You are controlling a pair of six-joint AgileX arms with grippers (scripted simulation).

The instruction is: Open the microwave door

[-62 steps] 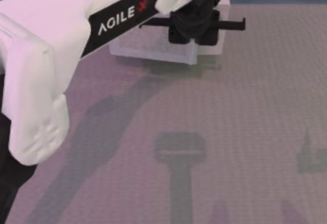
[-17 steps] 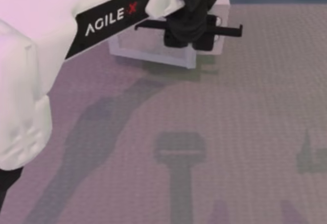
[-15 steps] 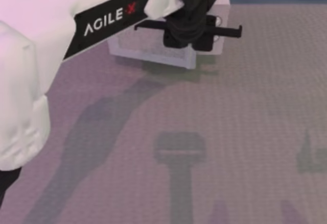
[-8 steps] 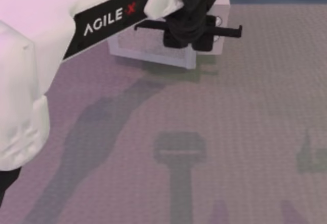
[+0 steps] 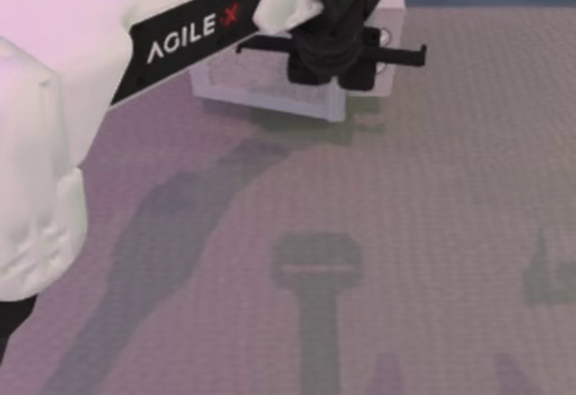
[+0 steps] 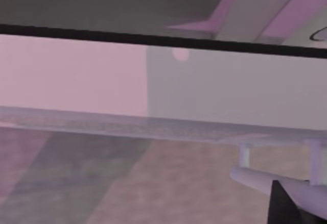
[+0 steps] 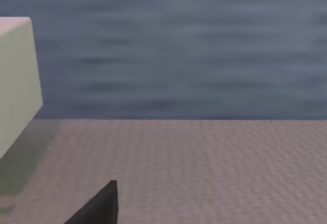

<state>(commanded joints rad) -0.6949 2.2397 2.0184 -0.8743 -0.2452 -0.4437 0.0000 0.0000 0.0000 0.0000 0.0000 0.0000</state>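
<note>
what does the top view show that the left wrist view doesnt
Only the top view shows part of the left arm reaching across to the microwave, the left gripper over its front, and the wide table. Only the left wrist view shows the door handle close up from above. Both show the microwave door.
</note>
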